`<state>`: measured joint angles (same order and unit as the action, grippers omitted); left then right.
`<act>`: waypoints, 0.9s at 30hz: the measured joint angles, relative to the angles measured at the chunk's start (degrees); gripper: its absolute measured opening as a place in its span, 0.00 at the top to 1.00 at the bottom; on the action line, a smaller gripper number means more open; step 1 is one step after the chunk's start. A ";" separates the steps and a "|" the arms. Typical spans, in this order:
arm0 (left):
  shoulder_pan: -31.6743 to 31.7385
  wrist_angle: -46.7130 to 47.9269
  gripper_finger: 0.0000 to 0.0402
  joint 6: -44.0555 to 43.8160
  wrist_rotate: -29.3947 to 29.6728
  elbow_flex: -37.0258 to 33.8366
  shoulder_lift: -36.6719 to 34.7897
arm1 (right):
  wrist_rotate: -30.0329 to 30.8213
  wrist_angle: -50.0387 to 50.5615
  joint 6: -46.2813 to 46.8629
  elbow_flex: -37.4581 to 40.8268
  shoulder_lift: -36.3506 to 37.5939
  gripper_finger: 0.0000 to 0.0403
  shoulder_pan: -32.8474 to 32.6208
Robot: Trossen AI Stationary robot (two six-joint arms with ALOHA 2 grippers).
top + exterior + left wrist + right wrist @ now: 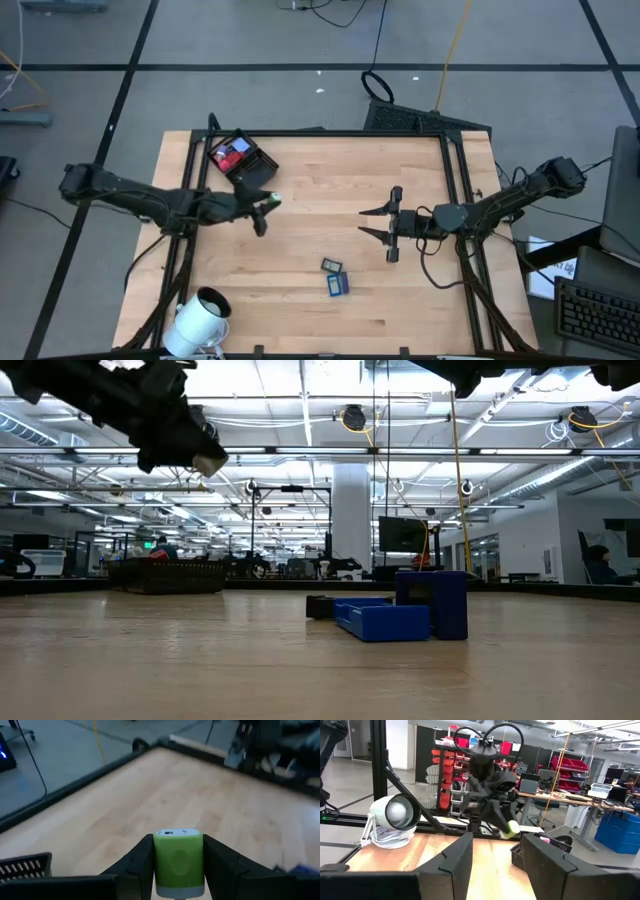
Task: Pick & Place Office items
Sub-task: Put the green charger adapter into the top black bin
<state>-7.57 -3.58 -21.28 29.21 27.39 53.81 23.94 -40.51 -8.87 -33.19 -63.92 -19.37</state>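
My left gripper (266, 206) hovers over the table's left half, just on the near side of the black tray (262, 172), shut on a green-and-white item (178, 862). The tray holds red and blue items (231, 155). One blue item stands on edge, and another blue one and a small dark one (320, 606) lie flat on the wood near the table's middle, toward the near edge. My right gripper (364, 222) is open above the table's right half, fingers pointing left, touching nothing. In the right wrist view the left gripper shows farther off with the green item (511, 827). My left gripper pinches the green-and-white item by its two flat sides (160, 865) between both fingers. The fingers (137, 862) come from the table's left, pointing right. The item's white-topped end (176, 833) sticks out past the fingertips, and it is lifted clear of the table (210, 463).
A large white cylinder (200, 318) lies at the table's near left corner. A black frame rail (340, 134) runs around the table edge. Bare wood (320, 190) lies between the two grippers. Cables and a keyboard sit off the table's right side.
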 joint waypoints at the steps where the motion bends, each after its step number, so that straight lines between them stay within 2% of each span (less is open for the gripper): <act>1: 0.82 -1.03 0.67 0.02 -0.04 -0.82 -1.14 | 0.00 -0.01 -0.20 0.00 0.00 0.62 0.08; 7: 5.35 -0.84 0.67 -0.88 5.20 -2.44 -6.03 | 0.00 0.09 0.62 0.00 0.00 0.62 1.03; 15: 12.93 0.80 0.67 -4.36 12.42 -2.44 -6.74 | 0.00 0.50 0.71 0.00 0.02 0.62 1.06; 21: 20.63 7.66 0.67 -10.59 13.38 -2.47 -6.69 | 0.00 0.46 0.71 0.00 0.00 0.62 1.06; 27: 26.71 8.77 0.67 -12.35 13.40 -2.47 -6.41 | -0.01 0.46 0.71 0.00 0.01 0.62 1.06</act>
<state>19.14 5.19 -33.63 42.61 24.93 47.40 23.93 -40.05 -8.16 -33.19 -63.91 -18.31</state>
